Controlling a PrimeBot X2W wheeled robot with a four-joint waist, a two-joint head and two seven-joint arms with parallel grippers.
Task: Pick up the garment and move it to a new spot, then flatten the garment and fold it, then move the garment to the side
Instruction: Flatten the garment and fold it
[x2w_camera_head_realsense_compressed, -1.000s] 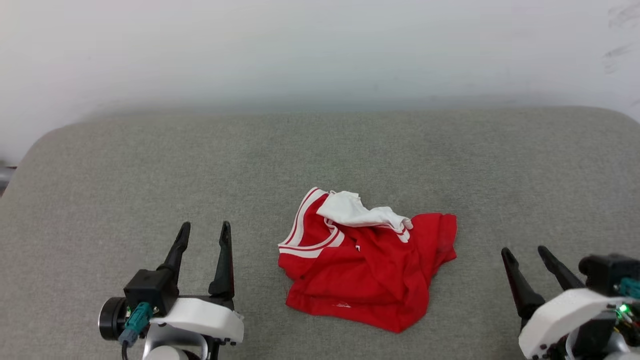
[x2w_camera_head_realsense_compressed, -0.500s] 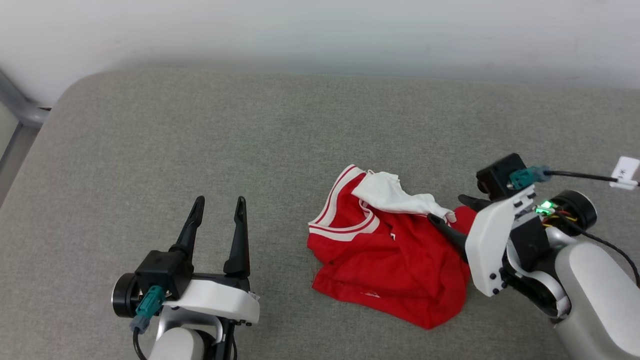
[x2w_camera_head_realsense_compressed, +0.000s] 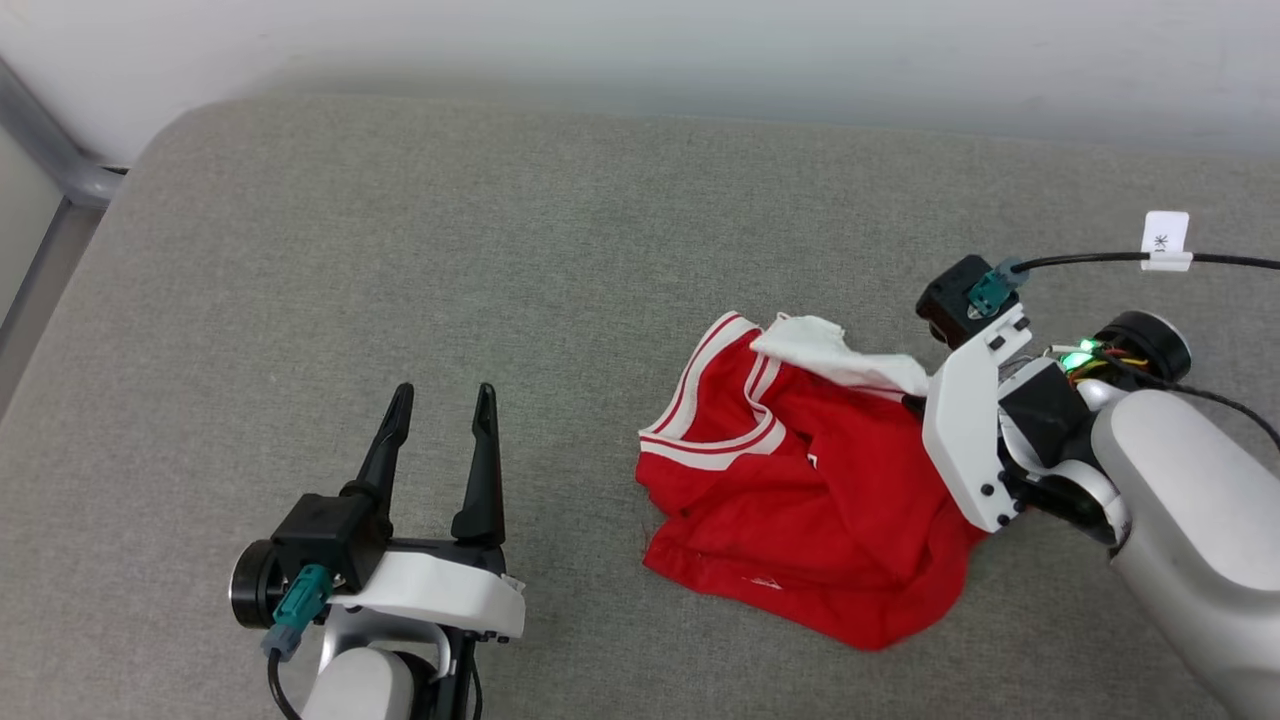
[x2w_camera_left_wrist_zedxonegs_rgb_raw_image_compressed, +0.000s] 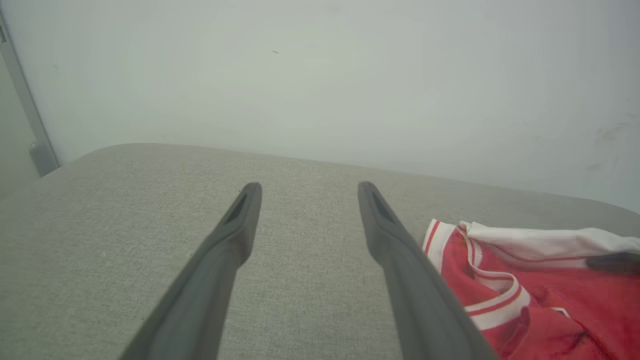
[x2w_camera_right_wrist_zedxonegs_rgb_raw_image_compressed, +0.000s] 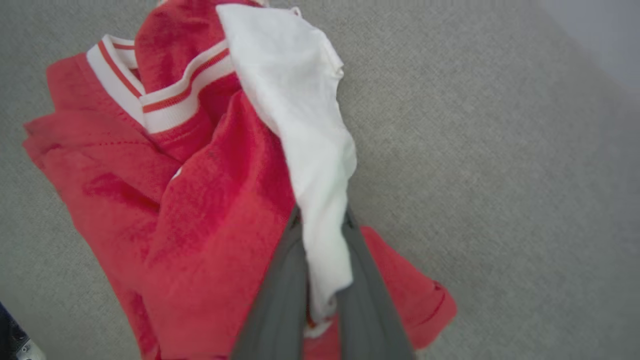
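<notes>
A: Where does the head camera sit?

B: High above the grey cushion (x2w_camera_head_realsense_compressed: 500, 250), looking forward and steeply down. It takes in most of the cushion, with a strip of pale wall (x2w_camera_head_realsense_compressed: 700, 40) along the top.

A: And the left wrist camera?

B: Low over the cushion, looking almost level along the left gripper (x2w_camera_left_wrist_zedxonegs_rgb_raw_image_compressed: 305, 187) toward that wall, which takes up its upper half.

A: The right one?

B: Very near, looking down along the right gripper (x2w_camera_right_wrist_zedxonegs_rgb_raw_image_compressed: 322, 220) onto cloth and cushion.

A: What do they share?

B: All three catch the garment (x2w_camera_head_realsense_compressed: 810, 500). It's right of centre for the head, at the lower right edge for the left wrist, and close up for the right wrist.
</notes>
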